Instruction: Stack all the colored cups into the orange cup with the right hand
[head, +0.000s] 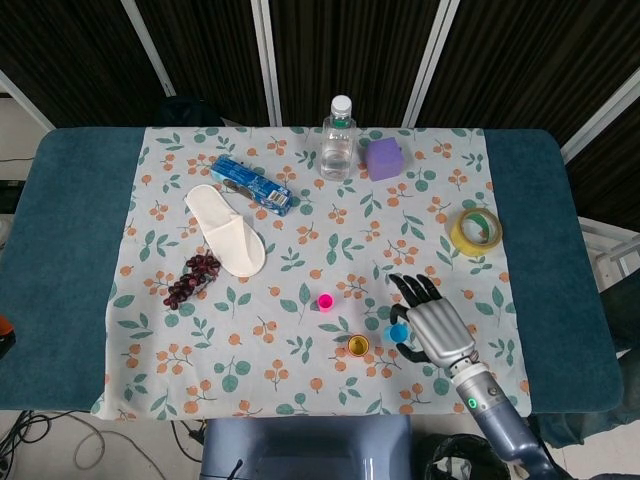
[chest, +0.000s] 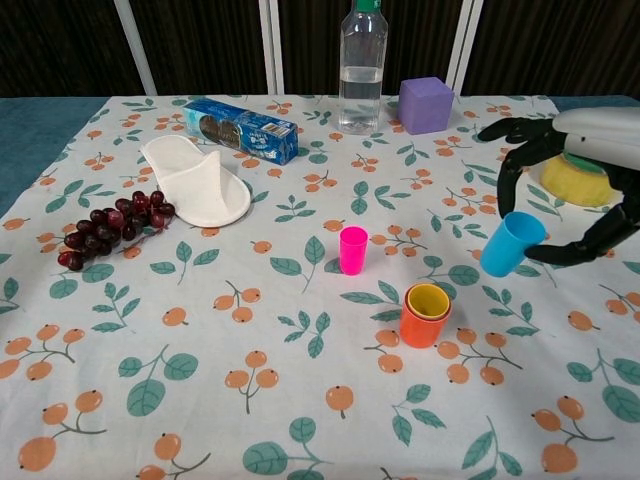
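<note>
One relation governed the coming move: the blue cup (chest: 511, 243) was held off the cloth by the right hand (chest: 575, 175), and the orange cup (chest: 424, 322) lay down and to the left of it in chest view, near but apart. In head view the blue cup (head: 399, 331) sat just right of the orange cup (head: 358, 346), w/ the right hand (head: 434, 328) at lower right of frame. The orange cup stood upright, mouth up, axis vertical, w/ a yellow cup (chest: 429, 300) already nested inside. The blue cup was tilted: mouth toward upper right, base toward lower left, long axis diagonal. Grip: cup pinched between index fingertip and thumb, other fingers clear; exact contact pts not resolvable. Judgement: the cup needed carrying left/down-frame and righting to vertical before lowering into the stack. The pink cup (chest: 353, 249) stood upright near frame centre, up-left of the stack, untouched, so approx. one more cup remained after this one. Left hand: not visible in either view.
</note>
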